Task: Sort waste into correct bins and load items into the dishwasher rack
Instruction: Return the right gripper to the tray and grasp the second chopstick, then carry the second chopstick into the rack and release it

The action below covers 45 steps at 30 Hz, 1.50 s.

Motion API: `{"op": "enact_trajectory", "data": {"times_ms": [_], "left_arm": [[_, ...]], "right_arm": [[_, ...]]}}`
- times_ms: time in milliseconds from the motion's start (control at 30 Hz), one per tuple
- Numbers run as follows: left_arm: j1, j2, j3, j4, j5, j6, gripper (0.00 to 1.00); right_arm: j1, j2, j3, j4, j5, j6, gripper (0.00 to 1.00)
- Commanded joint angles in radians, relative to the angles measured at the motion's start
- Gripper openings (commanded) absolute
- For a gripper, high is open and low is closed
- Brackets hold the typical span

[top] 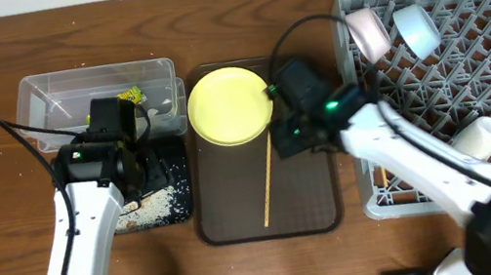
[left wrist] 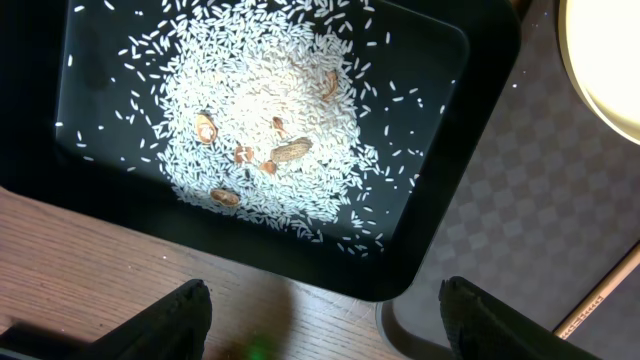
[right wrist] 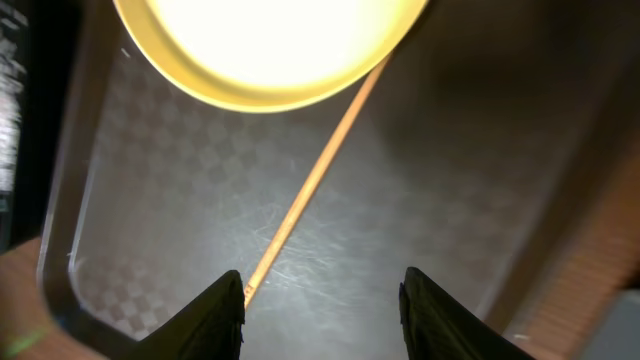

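The left end effector (left wrist: 330,330) is held wide open, nothing between its fingers. Just ahead of it the black tray (left wrist: 435,190) is seen, with rice scraps (left wrist: 270,140) heaped inside. The right end effector (right wrist: 325,320) is parted as well, gripping nothing. A chopstick (right wrist: 310,190) is laid flat on the brown serving tray (right wrist: 430,200) beneath it, running past one finger up to the yellow plate (right wrist: 270,40) ahead. The dishwasher rack (top: 472,72) is set on its side away from that plate.
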Motion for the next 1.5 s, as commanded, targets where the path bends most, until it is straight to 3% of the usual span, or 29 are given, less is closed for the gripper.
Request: {"op": "enact_trajectory", "data": {"times_ms": [0,467,867,933,1133,1467], "left_arm": [[0.003,-0.013,0.011,-0.002,-0.002,-0.013,0.76],[0.003,-0.013,0.011,-0.002,-0.002,-0.013,0.76],[0.003,-0.013,0.011,-0.006,-0.002,-0.013,0.76],[0.003,-0.013,0.011,-0.006,-0.002,-0.013,0.76],[0.003,-0.013,0.011,-0.006,-0.002,-0.013,0.76],[0.003,-0.013,0.011,-0.006,-0.002,-0.013,0.76]], "right_arm": [[0.056,0.074,0.010,0.015,0.035,0.113,0.49],[0.151,0.291,0.010,0.045,0.128,0.231,0.47],[0.117,0.281,0.010,-0.083,0.236,0.275,0.05],[0.096,0.265,0.010,-0.101,0.240,0.275,0.01],[0.019,0.163,0.010,-0.143,0.274,0.272,0.02],[-0.179,-0.145,0.011,-0.165,0.274,0.064,0.01]]}}
